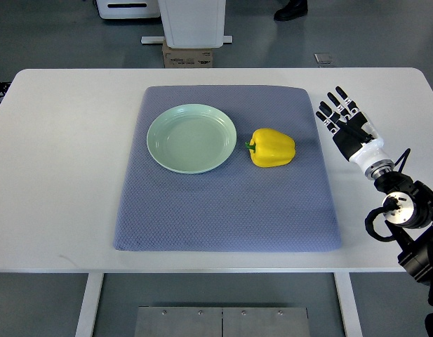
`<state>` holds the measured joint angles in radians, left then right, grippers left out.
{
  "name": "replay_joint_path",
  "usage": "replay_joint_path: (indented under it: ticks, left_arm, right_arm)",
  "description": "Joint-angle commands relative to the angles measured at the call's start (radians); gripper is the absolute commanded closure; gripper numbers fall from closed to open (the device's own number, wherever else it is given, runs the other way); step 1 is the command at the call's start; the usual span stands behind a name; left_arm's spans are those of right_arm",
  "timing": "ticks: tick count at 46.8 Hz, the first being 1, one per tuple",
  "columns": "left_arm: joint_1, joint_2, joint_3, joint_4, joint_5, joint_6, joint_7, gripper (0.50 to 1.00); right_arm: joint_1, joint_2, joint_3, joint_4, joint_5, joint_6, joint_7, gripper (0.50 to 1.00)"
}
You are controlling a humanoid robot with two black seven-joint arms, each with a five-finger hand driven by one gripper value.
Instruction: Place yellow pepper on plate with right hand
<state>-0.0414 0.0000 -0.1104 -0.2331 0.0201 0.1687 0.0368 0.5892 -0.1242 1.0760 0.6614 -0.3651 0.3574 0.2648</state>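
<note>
Top view | right hand (pixel 340 112) fingers spread, empty | yellow pepper (pixel 272 147) beside plate (pixel 191 137)

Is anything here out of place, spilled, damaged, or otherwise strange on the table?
Nothing stands out. The plate sits upright on the mat with nothing in it, the pepper lies whole beside it, apart from its rim, and the right hand is open past the mat's right edge.
</note>
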Motion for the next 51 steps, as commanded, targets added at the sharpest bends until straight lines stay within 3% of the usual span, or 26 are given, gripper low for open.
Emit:
replay_joint_path:
  ticks: [1,51]
  left_arm:
    - [0.000,0.000,0.000,0.000,0.000,0.000,0.000,0.500]
    - [0.000,0.000,0.000,0.000,0.000,0.000,0.000,0.500]
  right_arm:
    - [0.000,0.000,-0.001,0.001,0.000,0.000,-0.001,0.500]
    - [0.020,-0.026,0.009,-0.026,0.037,-0.008,-0.001,0.500]
